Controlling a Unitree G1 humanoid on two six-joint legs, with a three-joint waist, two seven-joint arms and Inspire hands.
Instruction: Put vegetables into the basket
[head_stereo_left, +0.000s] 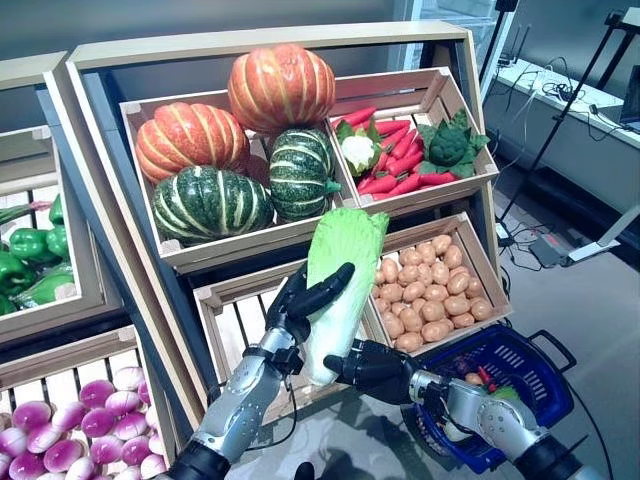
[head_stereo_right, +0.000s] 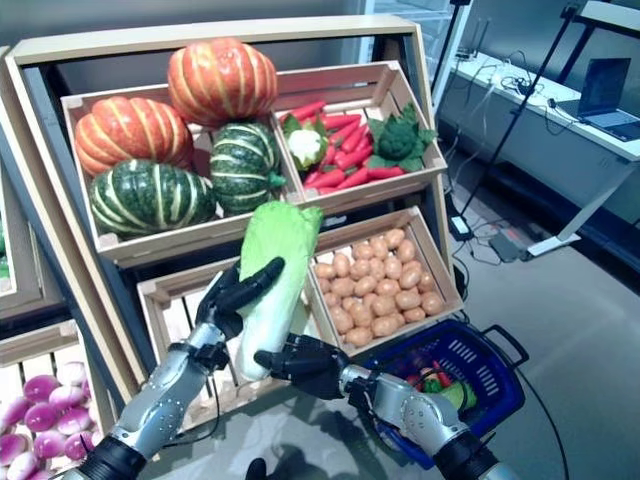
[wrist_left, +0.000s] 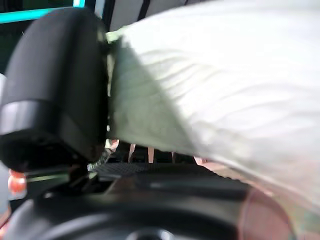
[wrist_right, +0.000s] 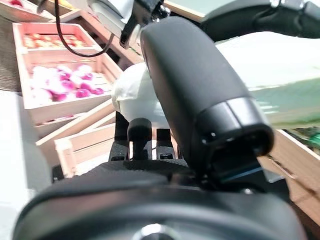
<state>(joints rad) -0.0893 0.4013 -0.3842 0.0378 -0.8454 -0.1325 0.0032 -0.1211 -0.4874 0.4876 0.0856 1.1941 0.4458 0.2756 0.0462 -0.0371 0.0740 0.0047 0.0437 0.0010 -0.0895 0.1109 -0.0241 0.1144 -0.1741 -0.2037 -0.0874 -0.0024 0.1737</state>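
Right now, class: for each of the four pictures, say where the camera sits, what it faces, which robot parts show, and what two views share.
Left eye view: on the head, looking down at the crates; both arms show, left hand and right hand on the cabbage.
Right eye view: same head, slightly offset; same scene, blue basket lower right.
Left wrist view: on the left wrist, very close; thumb against the cabbage.
Right wrist view: on the right wrist; thumb by the cabbage.
Shared: all show the cabbage.

Hidden and cut-off parts
Cabbage (head_stereo_left: 338, 290): lower stalk covered by right hand (head_stereo_left: 378, 368). Basket (head_stereo_left: 520, 372): near side behind right arm, contents too small to identify. Left wrist view: cabbage blurred, cut by edges.
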